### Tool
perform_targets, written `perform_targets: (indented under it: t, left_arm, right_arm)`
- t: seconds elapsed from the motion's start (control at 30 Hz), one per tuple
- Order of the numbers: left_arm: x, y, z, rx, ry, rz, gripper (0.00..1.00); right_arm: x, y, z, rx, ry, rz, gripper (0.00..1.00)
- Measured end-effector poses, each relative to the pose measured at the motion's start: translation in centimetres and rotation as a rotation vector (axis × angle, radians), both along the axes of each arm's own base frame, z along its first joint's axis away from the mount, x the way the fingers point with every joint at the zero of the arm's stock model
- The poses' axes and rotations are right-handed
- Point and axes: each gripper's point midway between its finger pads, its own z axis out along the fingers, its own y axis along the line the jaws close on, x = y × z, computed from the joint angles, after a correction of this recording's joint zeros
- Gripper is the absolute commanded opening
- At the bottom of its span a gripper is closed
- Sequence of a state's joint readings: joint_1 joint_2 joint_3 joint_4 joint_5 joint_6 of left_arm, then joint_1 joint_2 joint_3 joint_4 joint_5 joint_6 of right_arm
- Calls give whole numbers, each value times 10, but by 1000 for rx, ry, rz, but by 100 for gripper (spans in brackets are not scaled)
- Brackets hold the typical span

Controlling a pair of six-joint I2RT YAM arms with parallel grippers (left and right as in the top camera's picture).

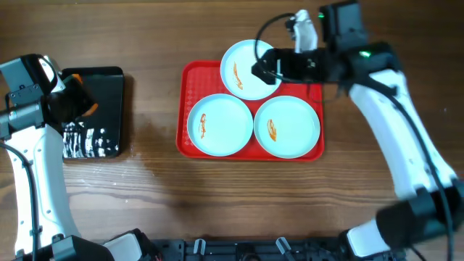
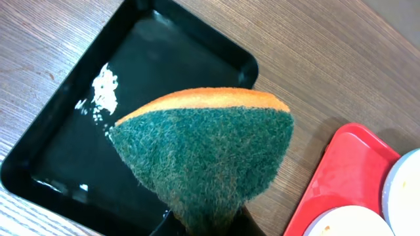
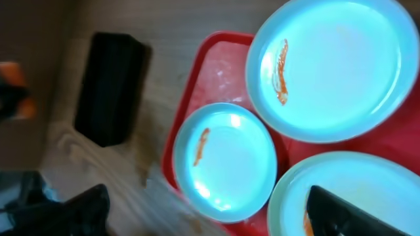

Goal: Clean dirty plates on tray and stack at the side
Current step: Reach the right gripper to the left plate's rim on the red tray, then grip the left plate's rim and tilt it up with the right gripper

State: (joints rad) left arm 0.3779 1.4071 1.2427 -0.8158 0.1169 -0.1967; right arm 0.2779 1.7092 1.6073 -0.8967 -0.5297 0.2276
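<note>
A: What is carried by the brown wood-grain counter (image 1: 217,196)?

B: A large red rectangular plastic tray (image 1: 190,78) at centre, three smeared round pale mint-white plates (image 1: 220,124) on it; a glossy black rectangular tray (image 1: 109,94) at nine o'clock.

A: And the claws?

B: A green-and-orange scouring sponge (image 2: 210,141) is gripped by the left claw (image 1: 72,101); the right claw (image 1: 265,67), over the twelve o'clock plate, is seen spread, empty.

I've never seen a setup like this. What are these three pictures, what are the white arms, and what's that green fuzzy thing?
These are two robot arms at a wooden table, each ending in a two-finger gripper. One picture looks down from above; the other two come from small cameras on each wrist. The left gripper holds a sponge, orange on top with a green scrubbing face, over a black tray holding some foam. The right gripper hovers above the far plate. A red tray carries three pale plates, each with an orange-red sauce smear. The right gripper's fingers are open.
</note>
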Motion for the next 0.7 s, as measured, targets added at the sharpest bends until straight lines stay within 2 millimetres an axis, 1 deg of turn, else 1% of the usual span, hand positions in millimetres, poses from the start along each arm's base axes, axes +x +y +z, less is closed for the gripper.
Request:
perform_targets:
  t: [0.03, 0.07, 0.1, 0.13, 0.2, 0.27, 0.3, 0.43, 0.53, 0.63, 0.7]
  left_arm:
    - [0, 0, 0, 0, 0, 0, 9]
    - [0, 0, 0, 0, 0, 0, 9]
    - [0, 0, 0, 0, 0, 0, 9]
    - [0, 0, 0, 0, 0, 0, 9]
    - [0, 0, 0, 0, 0, 0, 10]
    - [0, 0, 0, 0, 0, 0, 11]
    - [0, 0, 0, 0, -1, 0, 11]
    - [0, 0, 0, 0, 0, 0, 11]
    - [0, 0, 0, 0, 0, 0, 11]
    - [0, 0, 0, 0, 0, 0, 11]
    - [0, 0, 0, 0, 0, 0, 11]
  right_arm:
    - [3, 4, -14, -17, 21, 7, 67]
    - [6, 8, -29, -45, 47, 5, 57]
    - [8, 12, -53, -97, 90, -7, 53]
    - [9, 15, -75, -159, 120, -21, 52]
    - [7, 20, -104, -256, 151, -35, 52]
    - [5, 24, -121, -315, 163, -35, 52]
    - [1, 29, -137, -367, 172, -23, 53]
    - [-3, 36, -166, -457, 188, -28, 52]
    - [-8, 37, -186, -505, 217, -28, 49]
    - [-9, 34, -201, -533, 241, -34, 41]
    - [-9, 33, -204, -542, 246, -39, 40]
